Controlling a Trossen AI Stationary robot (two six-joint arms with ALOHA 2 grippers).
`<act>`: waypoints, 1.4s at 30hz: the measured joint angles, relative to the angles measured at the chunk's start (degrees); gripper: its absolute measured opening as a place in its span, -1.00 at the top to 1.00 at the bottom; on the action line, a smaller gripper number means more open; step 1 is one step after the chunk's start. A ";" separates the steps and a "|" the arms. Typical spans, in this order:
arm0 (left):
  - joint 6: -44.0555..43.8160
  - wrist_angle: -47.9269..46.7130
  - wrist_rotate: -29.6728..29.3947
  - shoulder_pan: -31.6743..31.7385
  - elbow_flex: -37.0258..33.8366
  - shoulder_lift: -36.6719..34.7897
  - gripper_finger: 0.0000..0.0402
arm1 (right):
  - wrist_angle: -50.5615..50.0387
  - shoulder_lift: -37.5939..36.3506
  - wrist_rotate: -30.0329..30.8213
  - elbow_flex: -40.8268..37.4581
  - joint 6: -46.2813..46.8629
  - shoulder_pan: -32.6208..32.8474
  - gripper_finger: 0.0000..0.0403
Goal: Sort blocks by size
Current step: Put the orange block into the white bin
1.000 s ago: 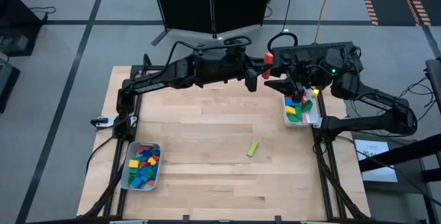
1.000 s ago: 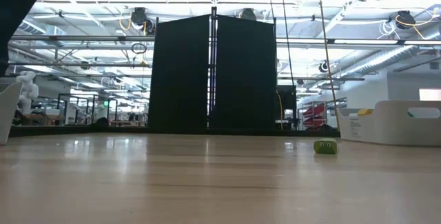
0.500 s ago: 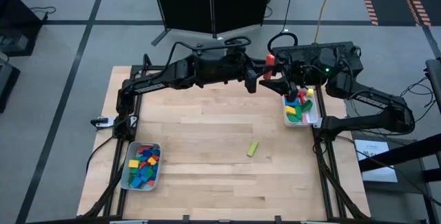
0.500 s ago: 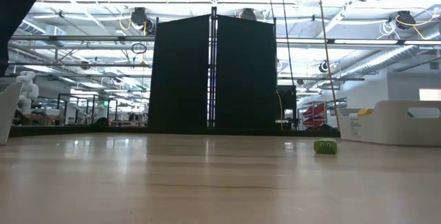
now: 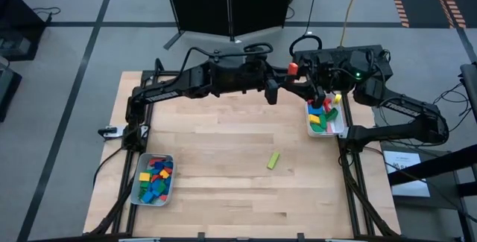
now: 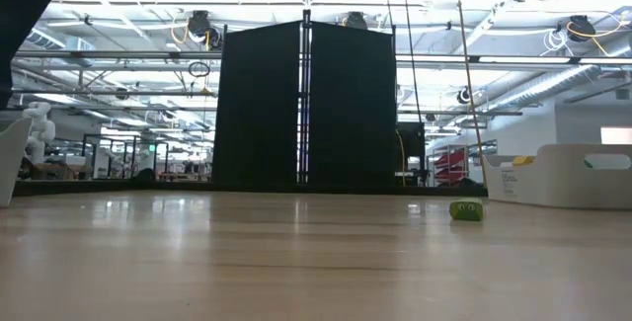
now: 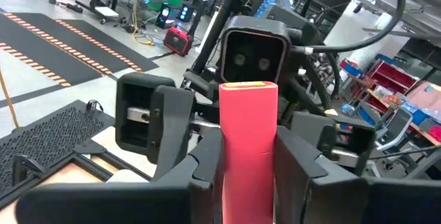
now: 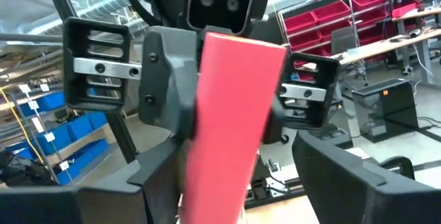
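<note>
Grippers meet nose to nose over the table's far edge, a long red bar block (image 5: 293, 68) between them.
Pale tray of mixed coloured blocks (image 5: 153, 179) sits near-left; left gripper (image 5: 285, 80) is clamped on the red bar; lone green block (image 5: 273, 160) lies mid-table; right gripper (image 5: 299, 84) faces it, fingers spread either side of the bar; second pale tray of blocks (image 5: 326, 115) sits just beside.

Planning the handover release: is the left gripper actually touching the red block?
Touching. The left wrist view shows the red block clamped in the left gripper, both jaws pressed flush against its sides with no gap.
</note>
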 joint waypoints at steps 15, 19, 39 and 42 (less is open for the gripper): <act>1.66 -0.67 -0.61 -0.93 -0.04 0.00 0.60 | -1.46 0.11 -0.98 0.09 0.72 0.04 0.56; 1.76 -0.67 -0.98 -1.32 -0.04 0.00 0.60 | -1.45 0.11 -1.01 0.09 0.69 0.04 0.56; 7.07 -4.73 -10.66 -2.38 0.28 -1.04 -0.68 | -19.01 -0.98 19.50 0.07 0.33 -2.27 0.56; 5.54 -10.58 -12.15 -1.94 0.28 -1.16 -0.68 | -34.45 -2.08 31.71 0.07 3.27 -4.74 0.56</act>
